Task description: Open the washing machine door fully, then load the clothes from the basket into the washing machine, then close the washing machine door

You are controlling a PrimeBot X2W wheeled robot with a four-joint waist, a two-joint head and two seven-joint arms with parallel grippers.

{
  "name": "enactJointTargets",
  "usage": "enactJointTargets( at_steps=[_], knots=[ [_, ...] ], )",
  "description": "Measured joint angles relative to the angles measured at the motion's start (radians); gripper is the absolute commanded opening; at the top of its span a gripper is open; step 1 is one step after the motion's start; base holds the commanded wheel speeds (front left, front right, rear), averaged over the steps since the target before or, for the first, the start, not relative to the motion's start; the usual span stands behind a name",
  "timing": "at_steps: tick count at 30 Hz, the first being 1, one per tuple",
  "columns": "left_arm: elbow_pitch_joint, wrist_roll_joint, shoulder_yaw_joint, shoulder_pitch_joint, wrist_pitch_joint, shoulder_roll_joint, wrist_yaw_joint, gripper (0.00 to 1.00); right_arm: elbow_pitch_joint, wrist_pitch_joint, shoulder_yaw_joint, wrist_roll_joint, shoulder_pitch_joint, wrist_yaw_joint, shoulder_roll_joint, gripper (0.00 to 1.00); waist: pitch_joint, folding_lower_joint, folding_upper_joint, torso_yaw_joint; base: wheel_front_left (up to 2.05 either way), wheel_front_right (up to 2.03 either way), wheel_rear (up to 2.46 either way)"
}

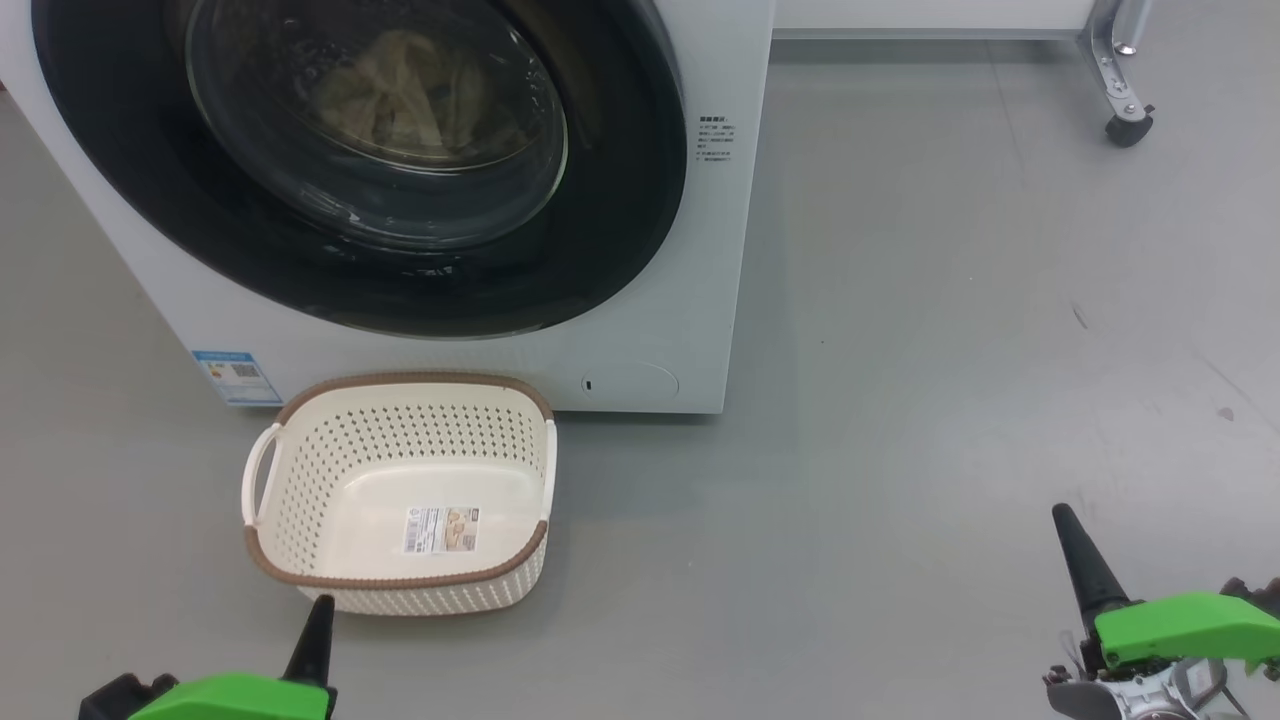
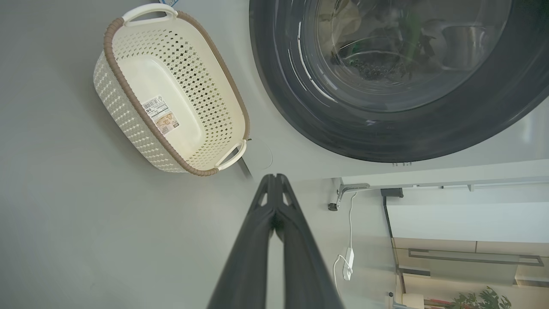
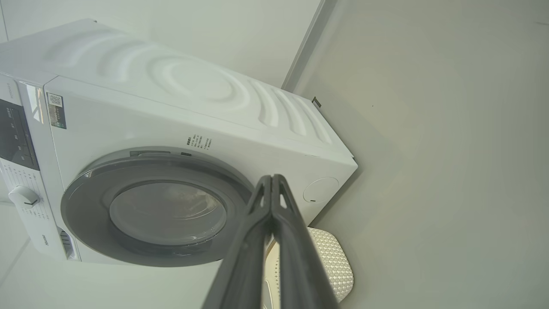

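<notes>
Now, in your head view the washing machine door [image 1: 400, 260] sits shut at eleven o'clock on the washing machine [image 1: 720, 250], the clothes [image 1: 410, 95] pale behind its glass. The basket [image 1: 400, 382] stands at seven o'clock, just before the machine. Your left gripper [image 1: 322, 605] at seven and right gripper [image 1: 1064, 520] at four point up. Your left wrist view shows its fingers [image 2: 257, 223] pressed together, basket at ten o'clock. Your right wrist view shows fingers likewise together, door at eight.

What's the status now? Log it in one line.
washing machine door: shut | clothes: inside, behind door | basket: empty, on floor | left gripper: shut, empty | right gripper: shut, empty
</notes>
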Motion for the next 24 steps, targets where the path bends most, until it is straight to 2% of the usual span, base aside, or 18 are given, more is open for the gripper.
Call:
enactJointTargets(
  at_steps=[24],
  knots=[
    [-0.009, -0.250, 0.089, -0.022, 0.059, -0.021, -0.076, 0.00, 0.016, 0.036, -0.020, 0.286, -0.051, 0.000, -0.006, 0.00, -0.013, 0.0000, 0.0000, -0.001, 0.00, 0.00, 0.00]
  ],
)
